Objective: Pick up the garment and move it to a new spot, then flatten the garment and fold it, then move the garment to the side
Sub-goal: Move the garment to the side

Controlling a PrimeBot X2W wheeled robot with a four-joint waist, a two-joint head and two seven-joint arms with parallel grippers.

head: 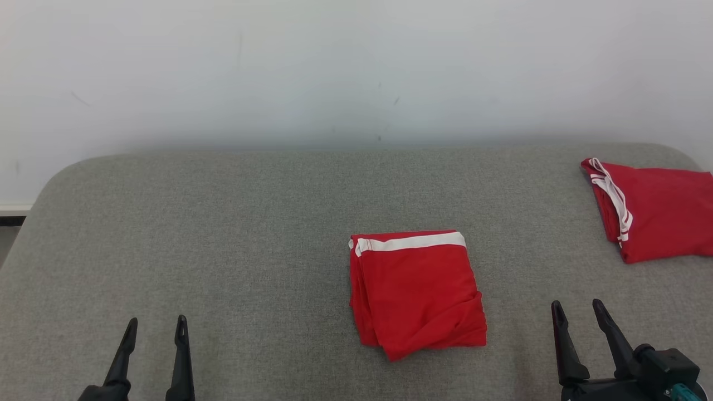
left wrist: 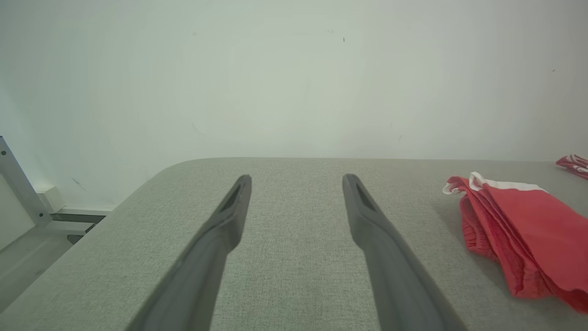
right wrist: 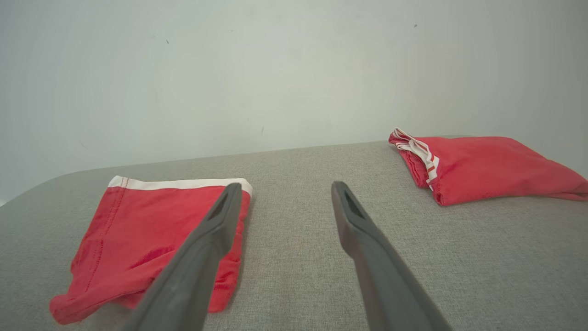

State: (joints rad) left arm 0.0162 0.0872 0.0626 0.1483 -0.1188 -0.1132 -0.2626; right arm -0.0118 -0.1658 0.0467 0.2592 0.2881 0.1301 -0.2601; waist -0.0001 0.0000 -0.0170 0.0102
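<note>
Head view takes in the whole grey padded surface, rounded at its far corners and backed by a plain white wall. The folded red garment lies flat near the middle, a little towards the robot's right, with its white waistband along the far edge. A second red garment sits at the far right corner, running off the picture's edge and well apart from the first. The left gripper stands at the lower left and the right gripper at the lower right. Each has its fingers spread with nothing between them, and neither touches cloth. Left wrist view shows more plainly what lies past the surface's far left corner: a pale metal strut and a lower ledge against the wall. It also shows the folded garment side-on, its layers stacked at the edge. Right wrist view shows that garment's near corner slumped and rumpled, partly behind one finger of the gripper, and red-striped trim on the second garment's band. Bare surface spreads wide over the left half, and a bare grey strip runs between the two garments on the right.
</note>
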